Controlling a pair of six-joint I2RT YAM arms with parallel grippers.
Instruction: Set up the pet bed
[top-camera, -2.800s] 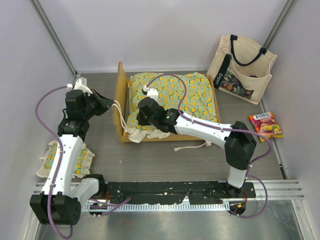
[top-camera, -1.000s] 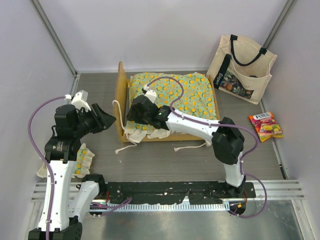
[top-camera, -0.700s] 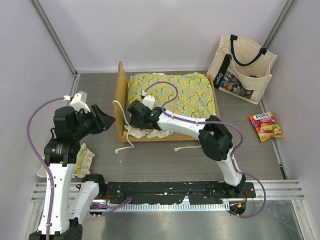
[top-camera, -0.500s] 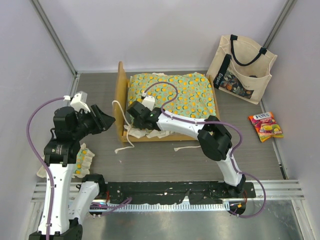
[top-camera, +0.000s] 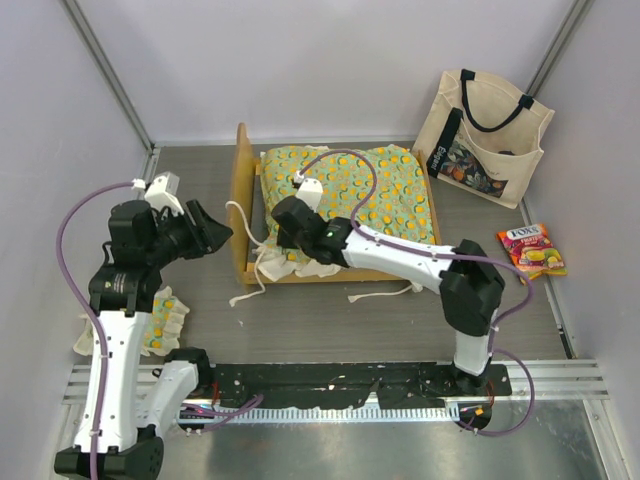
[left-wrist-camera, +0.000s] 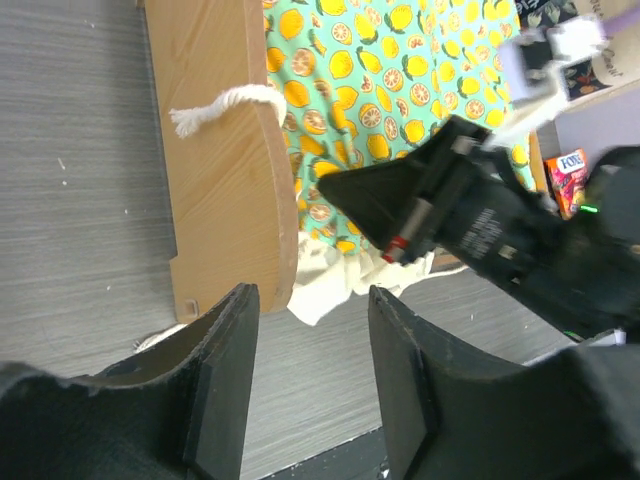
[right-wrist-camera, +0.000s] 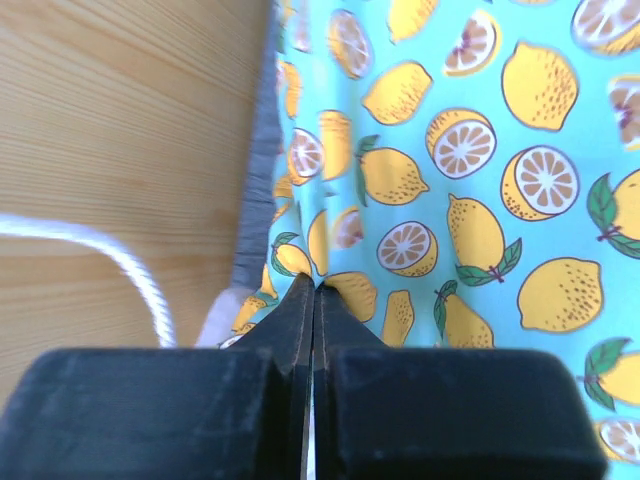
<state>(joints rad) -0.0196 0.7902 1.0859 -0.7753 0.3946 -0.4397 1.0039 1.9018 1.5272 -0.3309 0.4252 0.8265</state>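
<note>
Counter (top-camera: 330, 320): grey wood-grain, enclosed by pale walls.
Pet bed (top-camera: 242, 200): set at the far middle of the counter, headboard to the left; the lemon-print cushion (top-camera: 390, 190) is lodged inside the frame.
Right pincer (right-wrist-camera: 313, 290): clenched, tips pressed to the cushion beside the headboard; whether cloth is pinched cannot be told.
Left pincer (left-wrist-camera: 312, 295): released, nothing held, hung just left of the headboard.
Tie cord (left-wrist-camera: 225, 105): draped over the headboard.
Tote bag (top-camera: 485, 135): propped in the far right corner.
</note>
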